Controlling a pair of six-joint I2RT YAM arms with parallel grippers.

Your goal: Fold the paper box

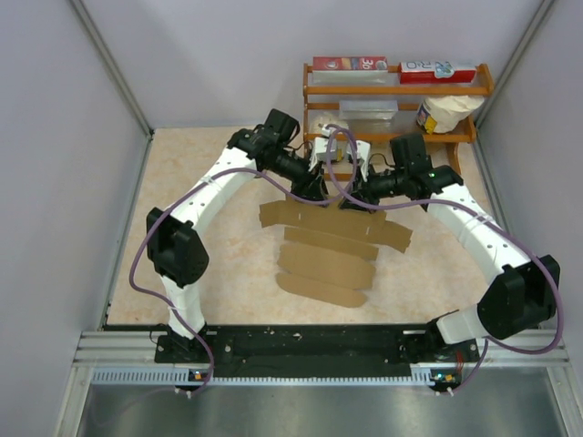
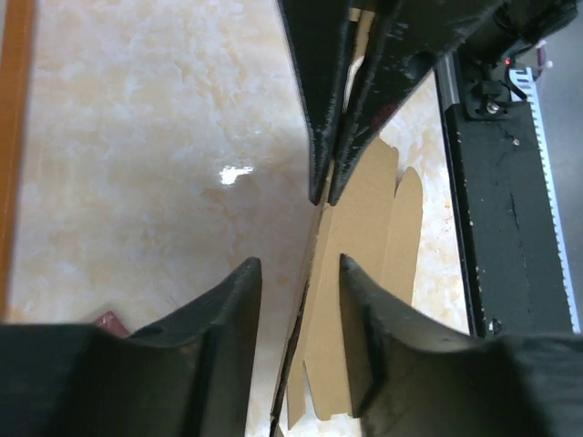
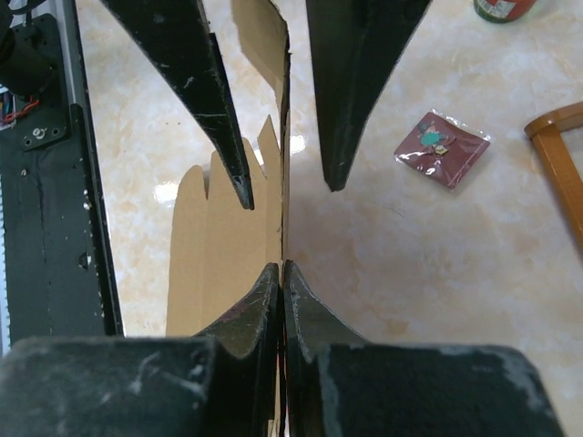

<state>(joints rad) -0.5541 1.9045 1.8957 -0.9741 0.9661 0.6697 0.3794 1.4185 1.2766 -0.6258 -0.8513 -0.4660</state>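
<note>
The paper box point(image 1: 328, 264) is a wide flat sheet of plain brown cardboard with rounded flaps, lying mid-table with its far strip folded upright. My right gripper point(image 3: 282, 267) is shut on that raised strip's edge. In the left wrist view the right gripper point(image 2: 324, 196) pinches the cardboard point(image 2: 373, 218) from the far side. My left gripper point(image 2: 299, 262) is open, its fingers straddling the same upright edge without touching it. From above, the left gripper point(image 1: 310, 193) and the right gripper point(image 1: 357, 198) face each other along the sheet's far edge.
A small dark-red square packet point(image 3: 442, 147) lies on the table beyond the raised strip. A wooden shelf point(image 1: 396, 91) with colourful cartons stands at the back right. The black base rail point(image 1: 319, 341) runs along the near edge.
</note>
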